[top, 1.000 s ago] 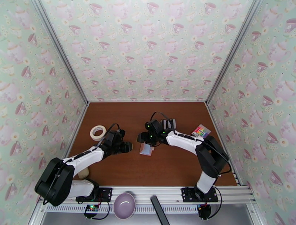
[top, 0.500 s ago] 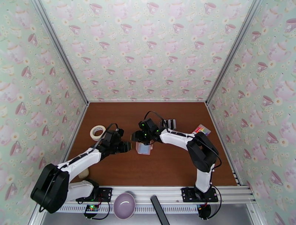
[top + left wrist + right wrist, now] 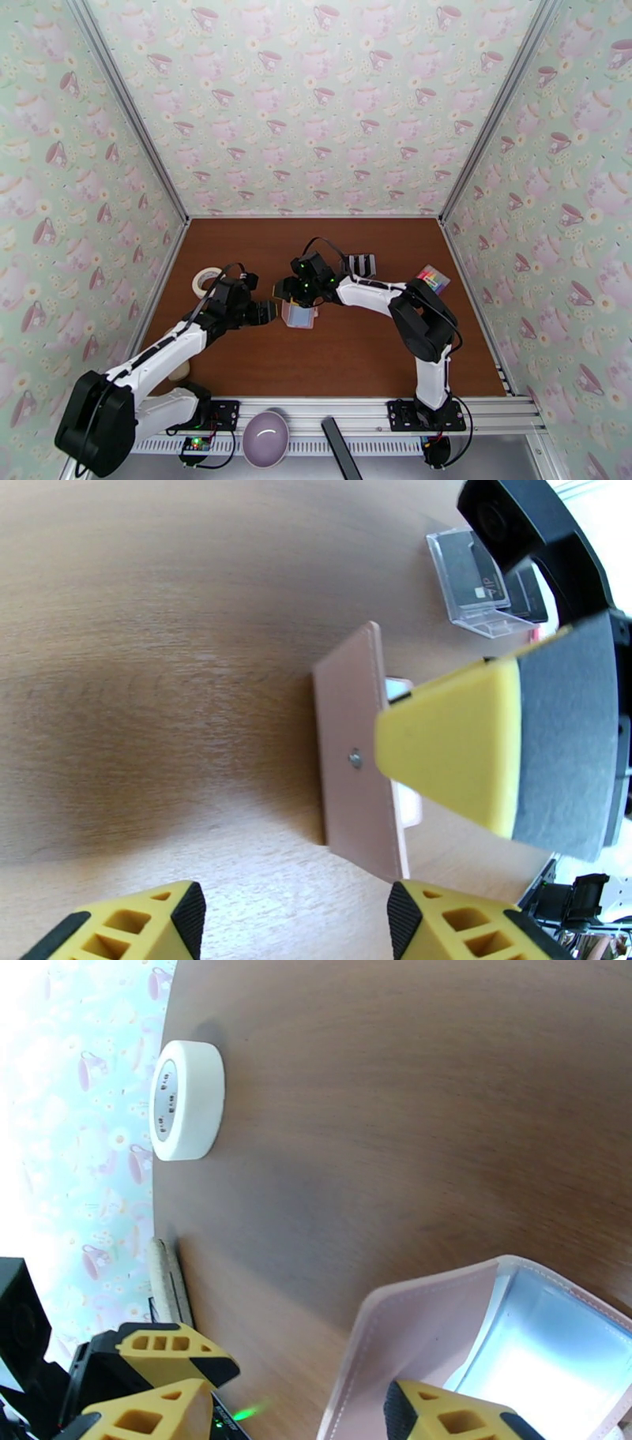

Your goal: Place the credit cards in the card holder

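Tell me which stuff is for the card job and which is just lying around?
For the job: credit cards, pink card holder.
Just lying about: white tape roll, small multicoloured thing, purple bowl.

The 2 arms reach inward, left gripper [image 3: 266, 313] and right gripper [image 3: 287, 292] nearly tip to tip, jaws parted.
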